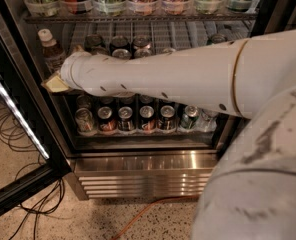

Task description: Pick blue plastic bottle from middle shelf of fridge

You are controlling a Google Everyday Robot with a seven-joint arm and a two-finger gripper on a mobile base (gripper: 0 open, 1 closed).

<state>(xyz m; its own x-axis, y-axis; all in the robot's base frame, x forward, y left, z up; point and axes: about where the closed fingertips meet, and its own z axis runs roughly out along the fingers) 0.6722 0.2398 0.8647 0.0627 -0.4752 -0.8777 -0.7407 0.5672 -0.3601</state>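
The blue plastic bottle [51,54] stands at the far left of the middle shelf [160,35]; it has a white cap, brown drink and a pale label. My white arm reaches from the right across the fridge [143,176] front. The gripper [55,83] is at the arm's left end, its yellowish tip just below and in front of the bottle's lower part. The arm hides the bottle's base and the shelf's front rail. I cannot tell whether the gripper touches the bottle.
Several cans [122,45] stand on the middle shelf right of the bottle, and more cans [138,118] on the lower rack. The open glass door [18,114] with a light strip stands at the left. Cables [10,134] and an orange cord [148,210] lie on the floor.
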